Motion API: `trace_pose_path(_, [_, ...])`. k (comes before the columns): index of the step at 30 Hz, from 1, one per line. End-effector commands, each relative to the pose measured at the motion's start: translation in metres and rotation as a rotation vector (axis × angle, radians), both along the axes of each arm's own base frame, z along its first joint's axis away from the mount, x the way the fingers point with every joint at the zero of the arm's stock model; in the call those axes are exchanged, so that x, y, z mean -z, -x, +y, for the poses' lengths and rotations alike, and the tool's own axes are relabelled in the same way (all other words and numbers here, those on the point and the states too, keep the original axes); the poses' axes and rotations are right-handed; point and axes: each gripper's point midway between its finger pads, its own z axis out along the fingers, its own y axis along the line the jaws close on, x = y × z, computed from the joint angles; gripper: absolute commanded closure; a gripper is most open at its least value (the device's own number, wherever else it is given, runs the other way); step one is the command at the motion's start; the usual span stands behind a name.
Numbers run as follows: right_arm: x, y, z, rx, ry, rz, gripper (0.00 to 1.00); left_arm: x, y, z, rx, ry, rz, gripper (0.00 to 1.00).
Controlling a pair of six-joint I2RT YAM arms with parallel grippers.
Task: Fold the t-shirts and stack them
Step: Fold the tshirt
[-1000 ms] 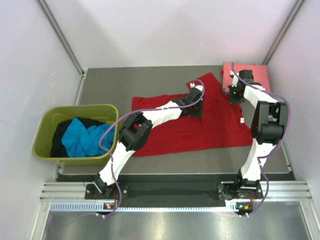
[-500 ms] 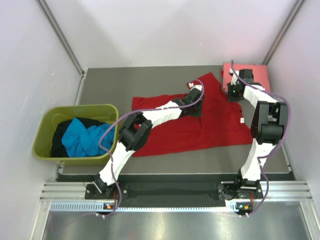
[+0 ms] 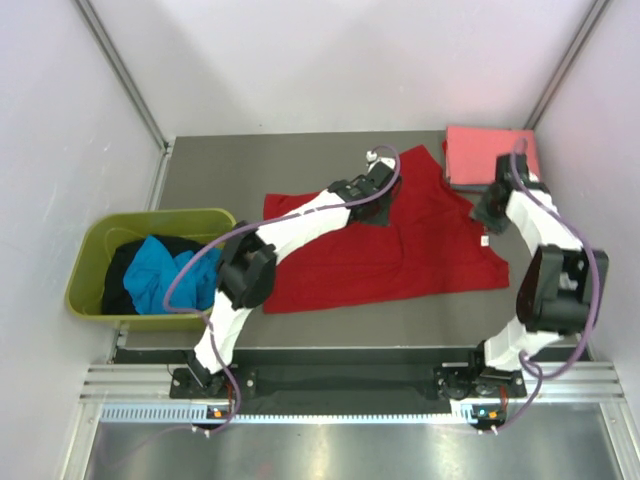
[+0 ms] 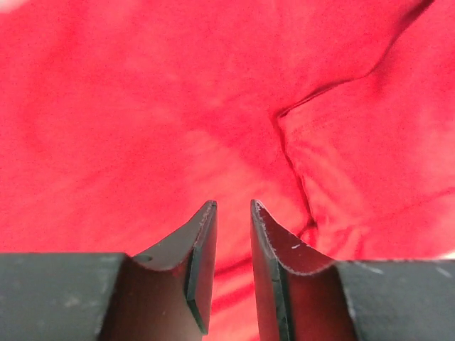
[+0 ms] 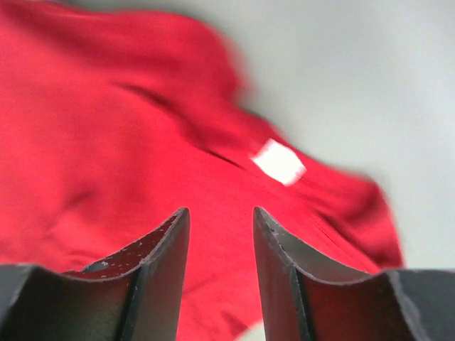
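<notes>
1. Two arms have shifted in the top view during the last second. The left arm (image 3: 300, 215) has lifted and drawn back a little to the left over the red t-shirt (image 3: 350, 265), with its tip over the far part of the cloth. The right arm (image 3: 525, 215) has swung off the folded salmon-pink t-shirt (image 3: 490, 152) in the far right corner, and its tip now hangs by the red one's right edge. The red t-shirt lies spread across the middle of the worktop (image 3: 250, 165). A turquoise shirt (image 3: 160, 275) and a black shirt (image 3: 120, 285) wait in the olive tub (image 3: 150, 214) on the left.

2. Left wrist view: the left fingers (image 4: 206, 234) stand narrowly apart with nothing between them. They are just above red cloth crossed by a seam and a crease.

3. Right wrist view: the right fingers (image 5: 174, 241) are parted a little wider and are also empty. Below them is blurred red cloth with a white label (image 5: 279, 161), and bare worktop shows beyond. The blur suggests the arm is in motion.

4. My reading is that both sets of fingers have just let go and the spreading step is over. The red t-shirt is laid out but not yet folded, and fresh grips on its edges come next.
</notes>
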Motion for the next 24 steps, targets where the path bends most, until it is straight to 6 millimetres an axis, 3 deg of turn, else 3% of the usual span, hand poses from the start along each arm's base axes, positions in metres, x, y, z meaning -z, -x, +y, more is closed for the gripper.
trace_pose_path(1, [0.01, 0.059, -0.032, 0.311, 0.044, 0.07, 0.58, -0.064, 0.017, 0.049, -0.018, -0.078, -0.067, 0.69])
trace_pose_path(2, [0.013, 0.067, -0.038, 0.344, 0.043, 0.072, 0.57, -0.073, 0.027, 0.06, -0.018, -0.087, -0.06, 0.69])
trace_pose_path(3, [0.024, 0.081, -0.037, 0.36, 0.03, 0.098, 0.57, -0.071, 0.034, 0.068, -0.029, -0.098, -0.044, 0.69])
trace_pose_path(4, [0.022, 0.083, -0.039, 0.37, 0.024, 0.074, 0.57, -0.06, 0.043, 0.08, -0.043, -0.129, -0.016, 0.69])
trace_pose_path(6, [0.03, 0.096, -0.043, 0.376, 0.012, 0.084, 0.58, -0.065, 0.056, 0.093, -0.053, -0.13, -0.001, 0.69])
trace_pose_path(9, [0.035, 0.101, -0.046, 0.35, 0.005, 0.093, 0.61, -0.044, 0.075, 0.115, -0.081, -0.172, 0.054, 0.69])
trace_pose_path(16, [0.043, 0.102, -0.042, 0.276, -0.011, 0.098, 0.83, -0.003, 0.091, 0.135, -0.136, -0.233, 0.155, 0.69])
trace_pose_path(23, [0.064, 0.121, -0.045, 0.276, 0.002, 0.166, 0.85, 0.028, 0.103, 0.144, -0.179, -0.247, 0.202, 0.7])
trace_pose_path(24, [0.066, 0.119, -0.046, 0.276, 0.007, 0.157, 0.85, 0.041, 0.111, 0.15, -0.177, -0.26, 0.226, 0.7])
